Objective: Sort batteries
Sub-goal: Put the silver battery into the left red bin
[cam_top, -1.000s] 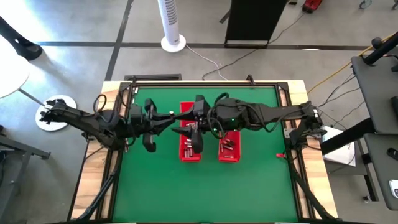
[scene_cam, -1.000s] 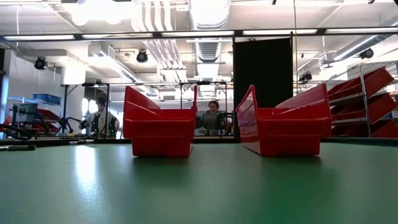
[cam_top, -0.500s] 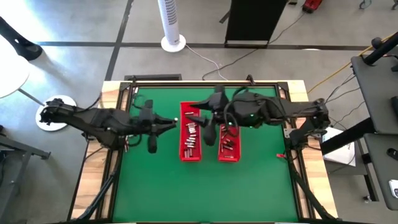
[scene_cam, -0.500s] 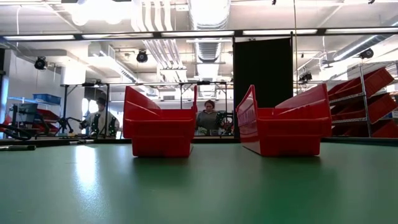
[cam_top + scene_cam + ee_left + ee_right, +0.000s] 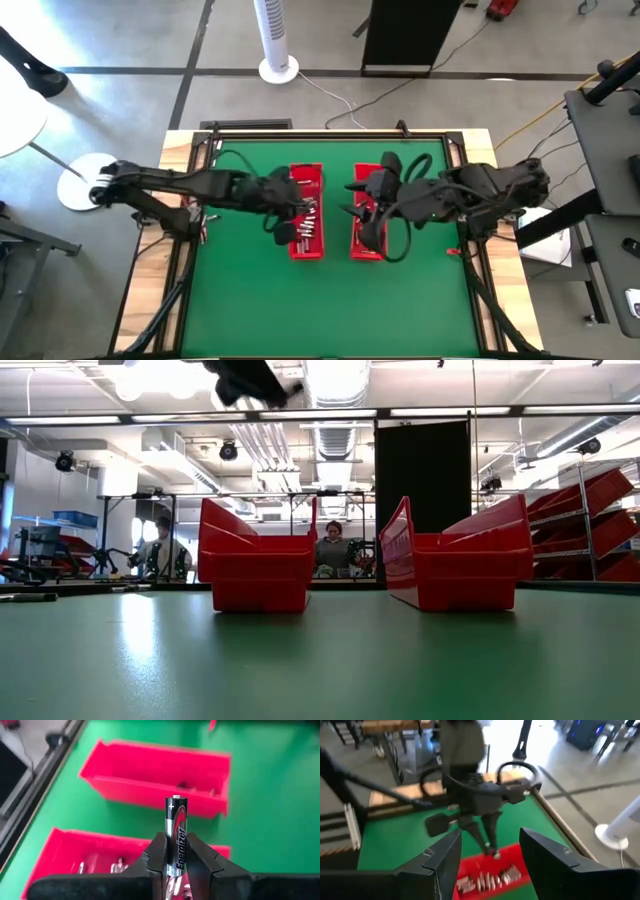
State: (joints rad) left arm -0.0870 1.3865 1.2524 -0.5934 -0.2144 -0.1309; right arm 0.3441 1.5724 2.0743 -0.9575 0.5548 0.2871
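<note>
A single battery (image 5: 176, 836) is being gripped upright by the left pincer (image 5: 175, 851), closed on its lower half, above the left red tray (image 5: 306, 212) (presumably so its type can be sorted). The right pincer (image 5: 486, 852) is being kept open and empty over the right red tray (image 5: 368, 214), where other batteries (image 5: 366, 236) are lying inside.

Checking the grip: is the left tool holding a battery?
Yes. Left tool is shut on a battery, clamped between its fingers.
</note>
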